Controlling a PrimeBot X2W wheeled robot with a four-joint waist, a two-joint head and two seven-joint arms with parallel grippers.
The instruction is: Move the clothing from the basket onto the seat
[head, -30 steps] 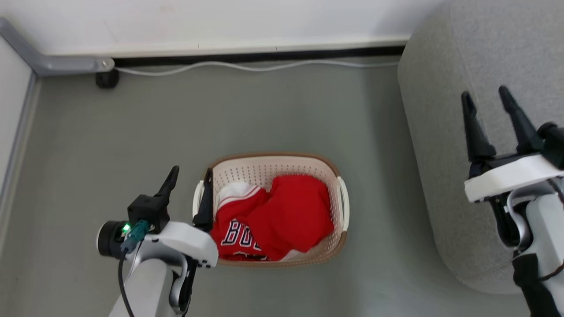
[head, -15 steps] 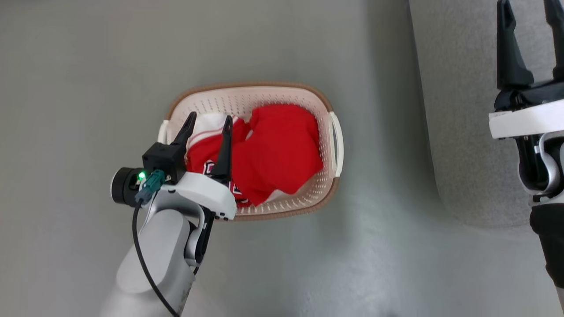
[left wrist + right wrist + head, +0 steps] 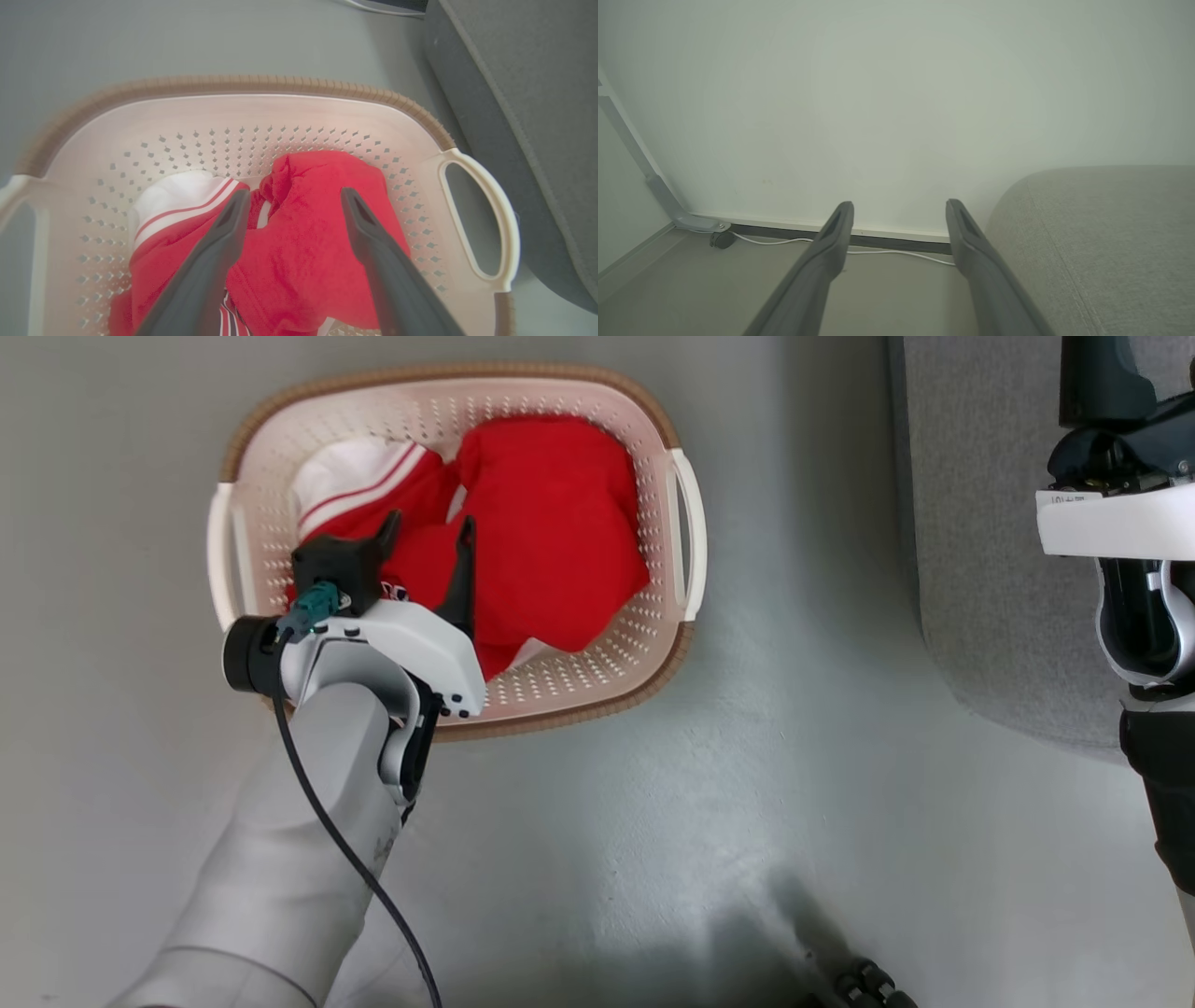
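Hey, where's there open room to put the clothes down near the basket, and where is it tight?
Free: the seat, bare on top; the floor between basket and seat, and nearer the robot. Tight: inside the basket, where the clothing covers most of the bottom and the open left gripper hangs over it.

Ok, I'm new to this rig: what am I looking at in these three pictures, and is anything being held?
It's a wheeled robot with two arms. The top-down picture comes from its head camera; the other two look along each arm's two dark fingers. On the grey floor stands a cream basket holding a plain red garment and a red jersey with white trim. The left end effector hangs open over the clothes, gripping nothing. The right end effector is open too, empty, pointing at a wall beside the grey seat.
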